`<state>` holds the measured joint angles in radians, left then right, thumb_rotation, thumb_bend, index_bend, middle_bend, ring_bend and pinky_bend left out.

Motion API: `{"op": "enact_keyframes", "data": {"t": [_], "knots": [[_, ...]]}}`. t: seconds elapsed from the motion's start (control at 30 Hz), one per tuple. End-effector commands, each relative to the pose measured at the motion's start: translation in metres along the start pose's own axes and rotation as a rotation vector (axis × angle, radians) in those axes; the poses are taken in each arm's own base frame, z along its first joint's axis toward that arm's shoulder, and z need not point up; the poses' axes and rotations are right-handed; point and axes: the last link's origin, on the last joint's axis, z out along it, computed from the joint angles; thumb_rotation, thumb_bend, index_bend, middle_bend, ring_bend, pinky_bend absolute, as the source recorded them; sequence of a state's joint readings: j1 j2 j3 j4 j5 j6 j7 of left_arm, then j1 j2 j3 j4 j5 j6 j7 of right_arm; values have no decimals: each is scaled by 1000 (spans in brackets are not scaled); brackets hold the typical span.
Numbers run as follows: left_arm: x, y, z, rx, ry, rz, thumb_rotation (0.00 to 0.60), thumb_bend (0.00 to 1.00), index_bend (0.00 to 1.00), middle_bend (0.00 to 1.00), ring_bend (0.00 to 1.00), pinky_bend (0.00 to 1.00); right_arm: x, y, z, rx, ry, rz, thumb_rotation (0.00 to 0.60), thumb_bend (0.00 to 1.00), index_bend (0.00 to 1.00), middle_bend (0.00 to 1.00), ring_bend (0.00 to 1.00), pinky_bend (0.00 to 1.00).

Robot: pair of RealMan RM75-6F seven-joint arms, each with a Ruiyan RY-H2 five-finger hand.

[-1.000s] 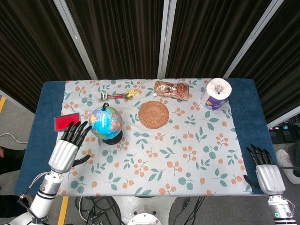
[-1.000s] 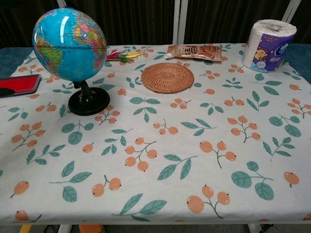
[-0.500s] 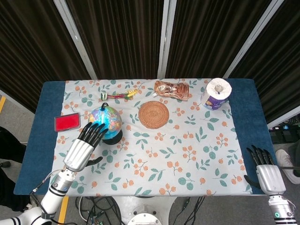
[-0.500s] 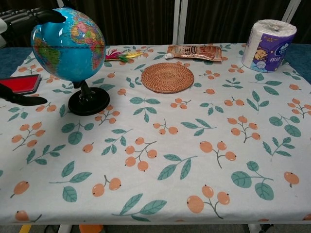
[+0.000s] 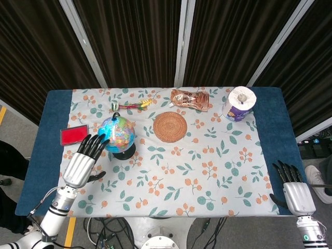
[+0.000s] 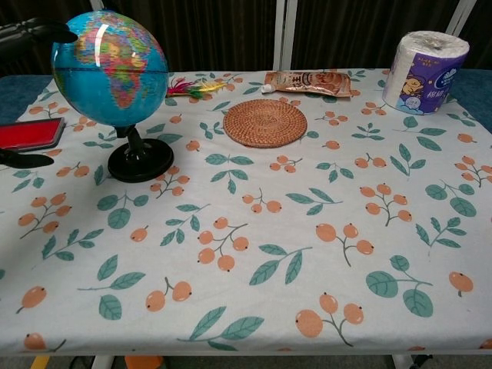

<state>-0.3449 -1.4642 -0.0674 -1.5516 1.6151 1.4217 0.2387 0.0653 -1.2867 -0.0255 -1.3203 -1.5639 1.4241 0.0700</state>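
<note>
A blue globe on a black stand sits at the left of the flowered tablecloth. My left hand lies just left of it, fingers spread, with the fingertips by the globe's upper left side and the thumb low beside the stand. I cannot tell whether they touch it. It holds nothing. My right hand rests open at the table's near right corner, far from everything, and the chest view does not show it.
A woven round coaster lies mid-table, a brown pouch and a colourful feathered stick behind it. A toilet paper roll stands at the far right. A flat red case lies left of the globe.
The left hand reached in over the globe, then drew back to the left. The globe has turned on its stand and now shows Africa. The right hand stayed still.
</note>
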Motion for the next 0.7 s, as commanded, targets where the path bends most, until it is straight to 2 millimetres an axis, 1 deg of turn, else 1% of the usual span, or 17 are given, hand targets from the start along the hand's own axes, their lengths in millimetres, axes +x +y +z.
{"op": "enact_keyframes", "data": {"t": [0.03, 0.17, 0.4, 0.5, 0.7], "knots": [[-1, -14, -9, 67, -10, 6, 600, 0, 30, 0, 0, 0, 0, 0, 0, 0, 0, 0, 600, 136, 0, 0, 0, 0], [-3, -38, -22, 199, -52, 14, 600, 0, 30, 0, 0, 1, 0, -1, 0, 2, 2, -2, 600, 136, 0, 0, 0, 0], [0, -67, -40, 322, -45, 23, 600, 0, 30, 0, 0, 1, 2, -3, 0, 6, 8, -3, 600, 136, 0, 0, 0, 0], [0, -71, -51, 341, -56, 23, 600, 0, 30, 0, 0, 2, 5, -5, 0, 13, 13, -4, 600, 136, 0, 0, 0, 0], [-6, -71, -78, 329, -104, 37, 600, 0, 30, 0, 0, 1, 9, -14, 1, 34, 29, -11, 600, 137, 0, 0, 0, 0]]}}
